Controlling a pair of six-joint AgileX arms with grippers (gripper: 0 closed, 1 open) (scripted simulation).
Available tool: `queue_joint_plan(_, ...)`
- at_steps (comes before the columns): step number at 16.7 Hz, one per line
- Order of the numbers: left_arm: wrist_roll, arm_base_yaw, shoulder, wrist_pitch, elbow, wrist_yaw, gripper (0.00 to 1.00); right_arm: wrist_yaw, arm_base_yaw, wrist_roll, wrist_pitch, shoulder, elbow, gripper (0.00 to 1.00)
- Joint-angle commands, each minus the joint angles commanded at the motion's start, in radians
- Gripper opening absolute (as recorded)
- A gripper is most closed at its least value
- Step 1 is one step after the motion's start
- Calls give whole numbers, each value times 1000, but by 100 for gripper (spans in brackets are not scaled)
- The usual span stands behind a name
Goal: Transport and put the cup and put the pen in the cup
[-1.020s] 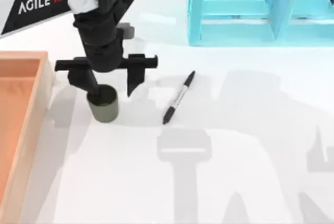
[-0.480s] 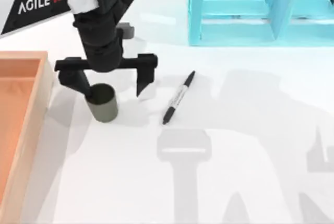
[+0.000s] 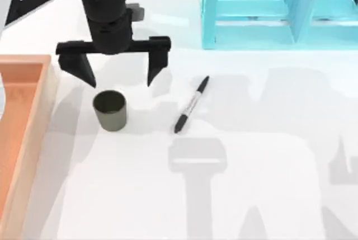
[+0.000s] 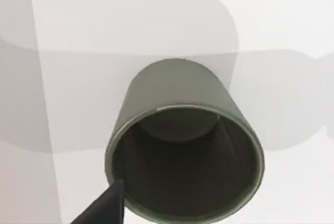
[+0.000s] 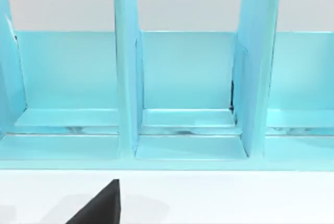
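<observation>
The dark olive-grey cup (image 3: 109,110) stands upright on the white table, left of centre, with nothing touching it. My left gripper (image 3: 119,79) hangs open just behind and above it, its fingers spread wider than the cup. In the left wrist view I look down into the cup (image 4: 182,156), which is hollow and holds nothing, with one black fingertip (image 4: 102,208) by its rim. The black pen (image 3: 191,104) with its grey-white band lies flat to the cup's right, slanted, a short gap away. One fingertip (image 5: 99,205) of my right gripper faces the blue shelf.
An orange-brown wooden tray (image 3: 22,139) runs along the left edge, close to the cup. A light blue shelf unit (image 3: 279,10) with upright dividers (image 5: 128,78) stands at the back right. White tabletop stretches in front of the cup and pen.
My left gripper has lifted off the cup and drawn back toward the table's rear, still open. The cup stays standing where it was. The pen has not moved.
</observation>
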Motion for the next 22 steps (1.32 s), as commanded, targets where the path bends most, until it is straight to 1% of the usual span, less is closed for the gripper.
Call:
queue_joint_plan(5,2,-5,41,-297,376,-1,100,0,0,0,0,0,0,100)
queue_joint_plan(8,4,-6,51,-423,509,-1,100,0,0,0,0,0,0,100)
queue_joint_plan(10,5,-5,53,-459,545,0,100,0,0,0,0,0,0,100)
queue_joint_plan(14,5,-2,49,-459,546,0,100,0,0,0,0,0,0,100)
queue_joint_plan(16,11,-17,60,-442,542,-10,100,0,0,0,0,0,0,100)
queue_joint_plan(18,34,-71,95,-384,523,-46,100,0,0,0,0,0,0,100)
queue_joint_plan(22,104,-233,206,-173,458,-170,100,0,0,0,0,0,0,100)
